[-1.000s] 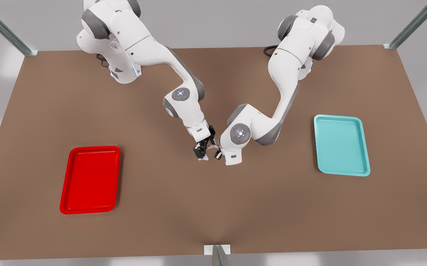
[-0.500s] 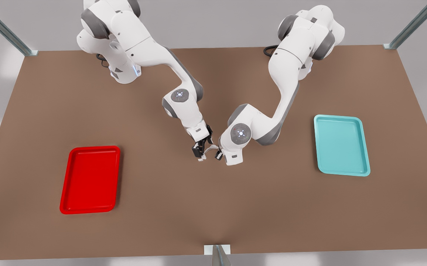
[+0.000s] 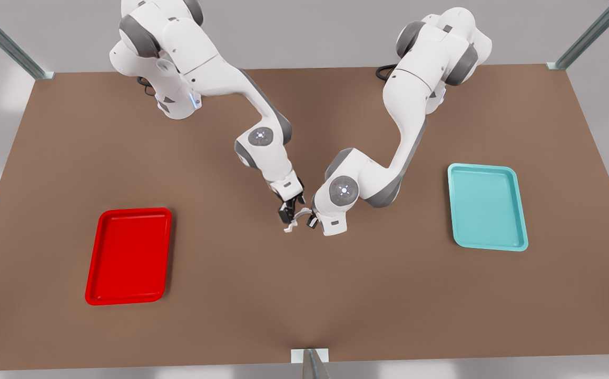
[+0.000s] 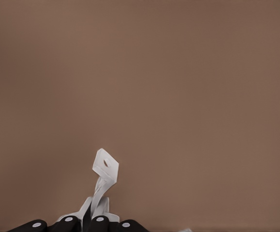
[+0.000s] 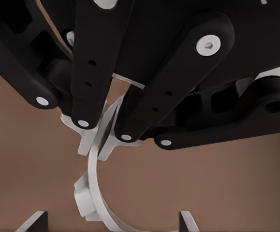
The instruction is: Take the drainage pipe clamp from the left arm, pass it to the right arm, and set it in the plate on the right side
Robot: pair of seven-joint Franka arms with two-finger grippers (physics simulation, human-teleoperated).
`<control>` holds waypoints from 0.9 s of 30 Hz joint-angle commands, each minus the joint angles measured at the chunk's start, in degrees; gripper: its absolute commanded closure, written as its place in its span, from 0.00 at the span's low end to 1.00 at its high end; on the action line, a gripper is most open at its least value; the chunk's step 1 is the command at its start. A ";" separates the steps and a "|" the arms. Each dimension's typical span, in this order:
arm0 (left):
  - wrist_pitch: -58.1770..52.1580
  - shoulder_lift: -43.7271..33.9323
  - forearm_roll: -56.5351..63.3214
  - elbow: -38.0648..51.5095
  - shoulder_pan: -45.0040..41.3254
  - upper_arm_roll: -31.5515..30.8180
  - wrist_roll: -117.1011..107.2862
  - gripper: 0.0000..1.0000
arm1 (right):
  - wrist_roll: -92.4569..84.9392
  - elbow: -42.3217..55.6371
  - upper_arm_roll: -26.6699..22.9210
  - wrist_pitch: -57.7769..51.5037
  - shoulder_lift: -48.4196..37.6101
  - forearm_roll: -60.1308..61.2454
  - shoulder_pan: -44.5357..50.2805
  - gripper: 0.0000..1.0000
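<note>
Brown tabletop point(image 3: 304, 316), mid-span, where the two arms meet. The left gripper point(image 4: 84, 224) is clamped on the drainage pipe clamp point(image 4: 104, 166), held above the table. The right gripper point(image 5: 110, 218) stands with fingers wide apart around the strap's ring. Likely fault: the left releases before the right closes, so the thin strap slips out and drops. The red tray point(image 3: 91, 273) lies far left in the front view and the teal tray point(image 3: 522, 210) far right. Metal frame posts point(image 3: 4, 39) rise at the far corners.
</note>
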 commanded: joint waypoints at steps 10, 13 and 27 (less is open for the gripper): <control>0.09 -0.17 0.00 0.01 -0.11 -0.01 -1.89 0.79 | -25.77 1.68 0.11 -0.23 -2.09 -4.32 -1.60 0.00; 0.09 -0.08 0.00 0.01 -0.20 -0.01 -1.89 0.79 | -26.20 0.89 0.11 -0.14 -1.91 -9.60 -1.86 0.00; -0.08 -0.17 -0.09 0.10 -0.11 -0.01 -2.42 0.79 | -26.29 4.40 1.34 2.76 4.41 -10.65 -2.65 0.00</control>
